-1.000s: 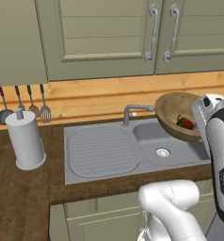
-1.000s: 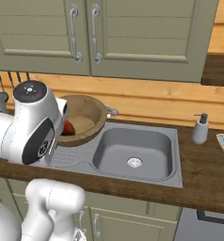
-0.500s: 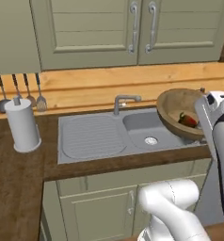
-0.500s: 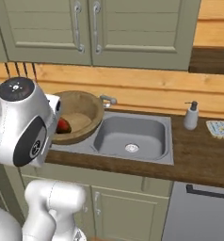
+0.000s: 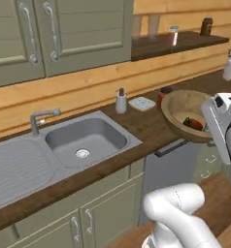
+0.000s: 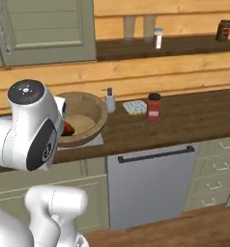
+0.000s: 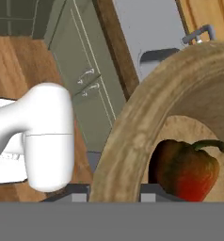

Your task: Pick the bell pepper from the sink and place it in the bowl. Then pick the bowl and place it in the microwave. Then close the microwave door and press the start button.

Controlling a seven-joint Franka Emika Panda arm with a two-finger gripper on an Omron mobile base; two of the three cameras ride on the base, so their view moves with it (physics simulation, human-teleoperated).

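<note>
Sink first, being the biggest piece: its grey steel unit fills the lower left of the left base view, with the rectangular basin at centre-left, the ribbed drainboard running off the left edge and the curved faucet behind it. It is set into the dark wooden tabletop, which crosses the middle of both base views under a pale wood wall. A grey dishwasher front with a dark bar handle sits below the tabletop at lower centre of the right base view.

Next in size, the bowl hangs at the right of the left base view, raised and tilted, out past the tabletop's front edge. In the right base view the bowl shows at centre-left, partly behind the white arm. In the hand view its tan rim sits between the two dark finger tips of the hand, which is clenched on that rim.

Smallest, the bell pepper lies inside the bowl, red with a green stem, at the lower right of the hand view.
</note>
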